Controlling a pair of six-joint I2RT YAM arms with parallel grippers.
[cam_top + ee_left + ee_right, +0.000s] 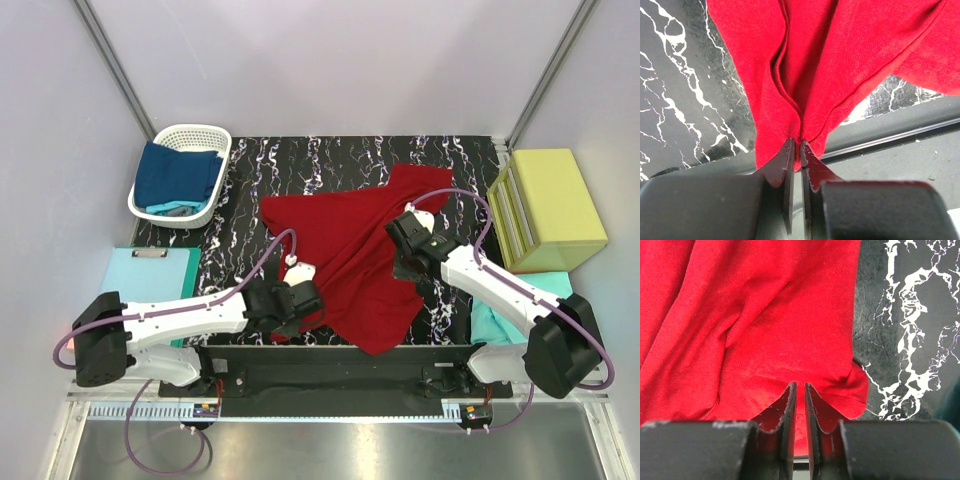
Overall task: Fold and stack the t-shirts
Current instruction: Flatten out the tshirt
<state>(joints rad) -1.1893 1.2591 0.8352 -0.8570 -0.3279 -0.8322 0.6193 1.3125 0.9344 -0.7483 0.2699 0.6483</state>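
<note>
L gripper pinches red shirt at near-left edge; R gripper, jaws narrow, nips its right side. Shirt lies diagonal btwn them, so I'd lift both together.

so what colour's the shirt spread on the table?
Dark red t-shirt, clearest in the top external view.

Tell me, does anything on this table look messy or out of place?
The dark red cloth t-shirt lies rumpled and crooked across the black marbled table, neither flat nor folded. It bunches into creases where each arm's jaws pinch an edge. Nothing looks spilled or broken.
</note>
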